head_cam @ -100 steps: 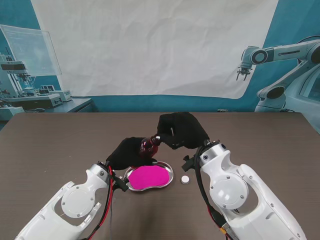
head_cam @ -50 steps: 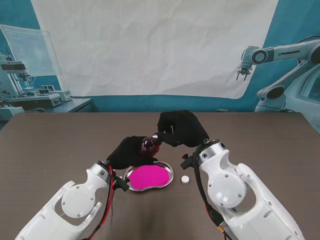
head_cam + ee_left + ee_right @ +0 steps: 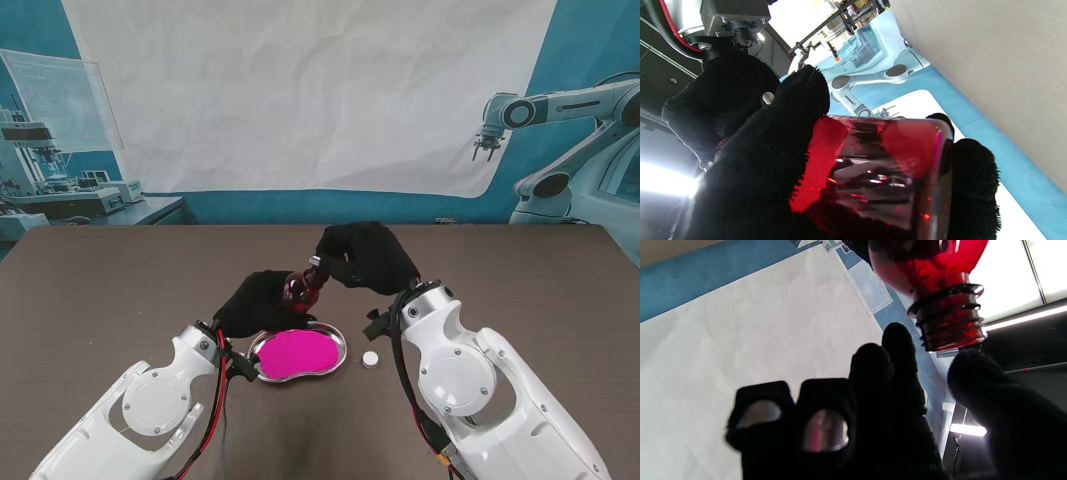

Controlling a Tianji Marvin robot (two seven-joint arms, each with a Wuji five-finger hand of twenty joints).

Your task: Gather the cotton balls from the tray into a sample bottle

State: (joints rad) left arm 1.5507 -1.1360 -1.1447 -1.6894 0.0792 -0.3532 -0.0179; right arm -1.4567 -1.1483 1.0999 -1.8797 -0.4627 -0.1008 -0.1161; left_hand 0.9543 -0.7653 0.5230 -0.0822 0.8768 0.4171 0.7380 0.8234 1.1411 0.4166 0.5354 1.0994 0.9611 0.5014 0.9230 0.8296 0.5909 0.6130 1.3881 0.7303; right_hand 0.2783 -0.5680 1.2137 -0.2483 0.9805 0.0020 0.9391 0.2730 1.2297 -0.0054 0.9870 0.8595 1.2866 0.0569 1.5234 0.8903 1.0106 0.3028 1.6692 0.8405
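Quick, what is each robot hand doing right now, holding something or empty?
Left robot hand: closed around the red bottle.
Right robot hand: at the bottle's open neck; whether it holds anything cannot be told.

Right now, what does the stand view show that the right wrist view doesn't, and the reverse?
Only the stand view shows the tray with its pink lining and the small white cap on the table to its right. Only the right wrist view shows the bottle's open threaded neck. Both show the bottle and the right hand.
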